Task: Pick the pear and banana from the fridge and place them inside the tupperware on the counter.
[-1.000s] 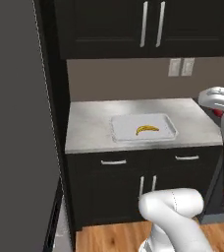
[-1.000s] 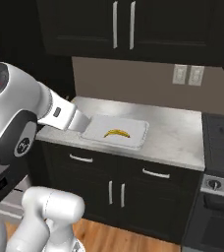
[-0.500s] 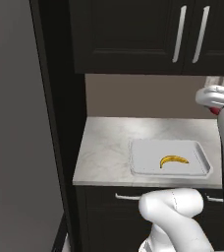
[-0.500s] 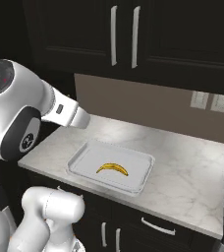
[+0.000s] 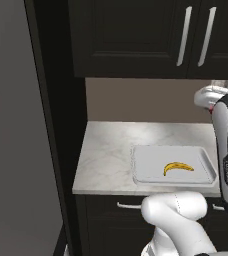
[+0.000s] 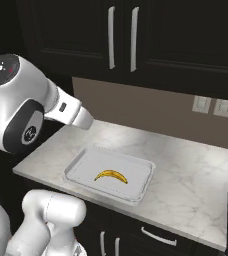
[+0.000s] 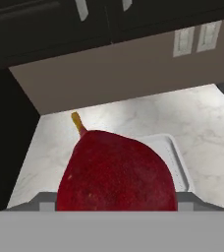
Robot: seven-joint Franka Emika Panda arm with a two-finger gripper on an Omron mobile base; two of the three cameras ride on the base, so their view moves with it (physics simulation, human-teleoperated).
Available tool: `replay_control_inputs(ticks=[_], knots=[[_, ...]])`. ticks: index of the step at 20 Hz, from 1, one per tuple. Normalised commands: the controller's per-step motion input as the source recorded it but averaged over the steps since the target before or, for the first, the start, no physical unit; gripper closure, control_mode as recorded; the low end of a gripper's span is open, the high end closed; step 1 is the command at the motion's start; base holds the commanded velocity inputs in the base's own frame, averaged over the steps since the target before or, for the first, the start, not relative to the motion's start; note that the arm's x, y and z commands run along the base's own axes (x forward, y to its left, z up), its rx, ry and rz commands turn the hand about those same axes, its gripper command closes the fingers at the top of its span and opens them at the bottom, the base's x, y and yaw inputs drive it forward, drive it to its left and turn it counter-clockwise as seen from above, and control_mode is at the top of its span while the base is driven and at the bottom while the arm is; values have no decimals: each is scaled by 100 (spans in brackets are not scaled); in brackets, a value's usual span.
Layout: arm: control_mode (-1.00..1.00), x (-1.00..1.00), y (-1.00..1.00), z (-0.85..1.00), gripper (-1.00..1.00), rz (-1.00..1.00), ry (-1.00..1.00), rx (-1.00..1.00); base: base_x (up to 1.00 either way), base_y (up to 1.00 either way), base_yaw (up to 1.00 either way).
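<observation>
The dark red pear [image 7: 116, 172] looms large at the bottom of the hand view, stem up, hanging above the counter [image 7: 133, 113]. My gripper [image 7: 116, 204] is shut on it, and the fruit hides the fingertips. Behind and below the pear lies the white tupperware [image 7: 175, 147]. In the base views the yellow banana [image 5: 178, 168] [image 6: 111, 175] lies inside the tupperware [image 5: 141, 172] [image 6: 81, 167] on the marbled counter [image 5: 106, 155] [image 6: 196, 170]. A tall grey surface [image 5: 11, 125] at the left may be the fridge's side; I cannot tell.
Black upper cabinets with silver handles [image 5: 183, 35] [image 6: 111, 37] hang over the counter. Wall outlets [image 6: 211, 105] [image 7: 195, 37] sit on the brown backsplash. A black tall panel [image 5: 56, 125] bounds the counter's left end. The white arm [image 6: 66, 107] reaches over the counter's left part.
The whole scene has grown and shifted in both base views, so the base has driven closer to the counter. The banana stays in the tupperware.
</observation>
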Motion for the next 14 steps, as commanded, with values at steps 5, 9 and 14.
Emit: replay_control_inputs(ticks=[5, 9, 14], knots=[[-100, 48, 0, -35, 100, -3, 49, -5, 0, 0, 0], [-100, 32, 0, -56, 100, 0, 36, -5, 0, 0, 0], [-100, 21, 0, -61, 100, 9, 21, -1, 0, 0, 0]])
